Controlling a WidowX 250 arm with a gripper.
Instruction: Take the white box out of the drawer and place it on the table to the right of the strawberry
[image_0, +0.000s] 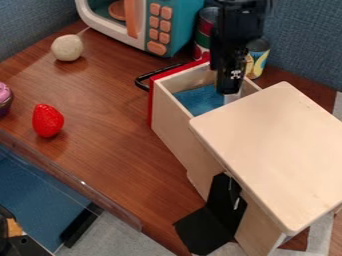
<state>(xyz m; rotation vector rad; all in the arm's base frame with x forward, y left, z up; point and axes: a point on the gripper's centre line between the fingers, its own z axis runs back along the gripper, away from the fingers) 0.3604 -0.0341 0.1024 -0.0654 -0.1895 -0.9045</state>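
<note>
Pale wooden drawer (177, 125) standing open, black metal-and-plastic pincer (230, 92) right down at its mouth!
Over at the far left, a purple-pink frosted toy cupcake (5, 95); next along, a glossy red plastic strawberry (47, 120) and an off-white round ball (67, 47), all out on the reddish-brown wooden counter (113, 135). Here's the drawer: black looped handle (142, 80), red front panel (151, 100), soft-looking blue material (200, 100) inside. Pulled out, that much is done, by the look of it; closed it is not. And the pincer, at the drawer's opening, near that blue: wide, narrow or gripping something? Cannot tell from here! Finally, rightmost, the smooth, flat-topped pale wooden cabinet (274, 150), its top reaching over the drawer's inner end.
</note>
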